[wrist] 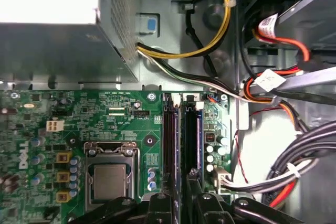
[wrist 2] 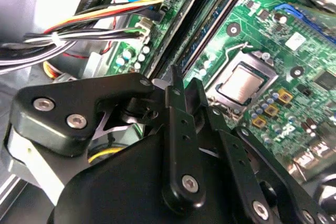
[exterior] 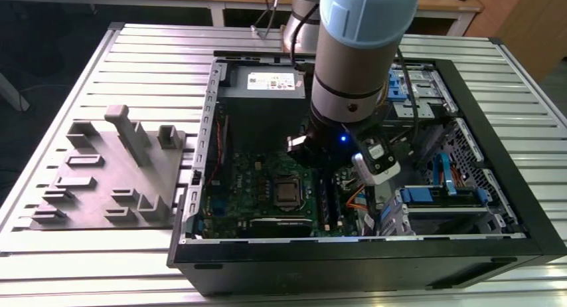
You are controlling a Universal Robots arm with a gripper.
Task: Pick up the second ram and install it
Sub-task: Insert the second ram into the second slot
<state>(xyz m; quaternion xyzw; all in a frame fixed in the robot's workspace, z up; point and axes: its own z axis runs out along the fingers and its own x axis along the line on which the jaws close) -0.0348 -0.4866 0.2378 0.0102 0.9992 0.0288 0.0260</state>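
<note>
In both wrist views my gripper (wrist 2: pixel 185 86) (wrist: pixel 181 203) hangs low over one end of the motherboard's long memory slots (wrist: pixel 170 140). Its two black fingers stand close together and no stick shows between them. A dark ram with a blue-green edge (wrist: pixel 196 140) (wrist 2: pixel 211 29) stands in the slot beside an adjoining dark slot, and it runs under the fingers. I take it for the second ram, but I cannot tell whether it is fully seated. In the exterior view the arm's wrist (exterior: pixel 341 144) reaches down into the open computer case (exterior: pixel 496 161).
The processor socket (wrist: pixel 109 179) (exterior: pixel 286 194) lies beside the slots. The grey power-supply box (exterior: pixel 265 88) fills the case's far end. Bundled cables (wrist: pixel 283 177) crowd the other side of the slots. A grey parts fixture (exterior: pixel 115 171) stands on the slatted table at the exterior view's left.
</note>
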